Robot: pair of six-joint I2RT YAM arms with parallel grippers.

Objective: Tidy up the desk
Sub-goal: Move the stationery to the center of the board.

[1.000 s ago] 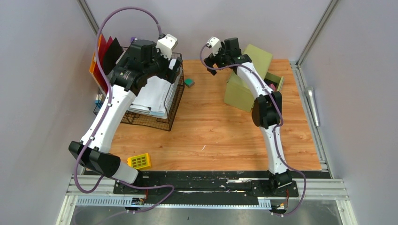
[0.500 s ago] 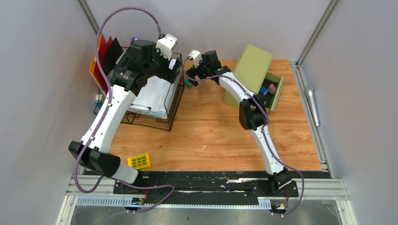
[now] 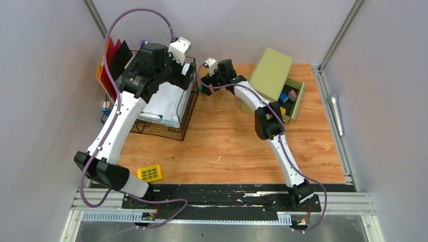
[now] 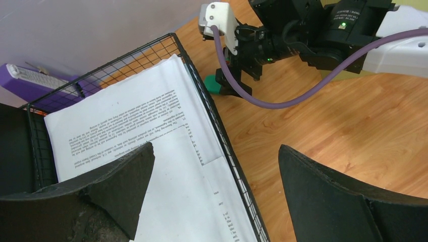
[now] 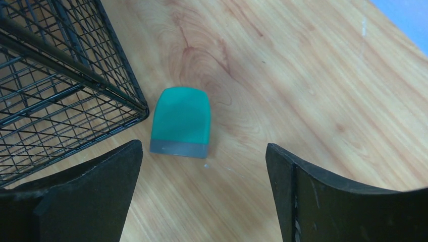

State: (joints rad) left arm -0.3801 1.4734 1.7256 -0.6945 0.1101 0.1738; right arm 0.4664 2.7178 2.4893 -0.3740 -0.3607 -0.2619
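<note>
The desk is an orange-brown wood-grain top with a black and metal rail along its near edge. A small teal block with a grey end lies on it by the corner of a black wire basket; the block also shows in the top view and the left wrist view. My right gripper is open and empty just above and in front of the block. My left gripper is open and empty over the basket's right rim and the printed papers inside.
A green drawer cabinet stands at the back right, its drawer open with several coloured blocks inside. A yellow gridded object lies near the front left. Red and orange folders stand at the left side of the basket. A purple object lies beyond the basket.
My right arm has swung left from the green cabinet to the teal block by the basket corner. The drawer and its blocks are now uncovered. The left arm has not moved.
</note>
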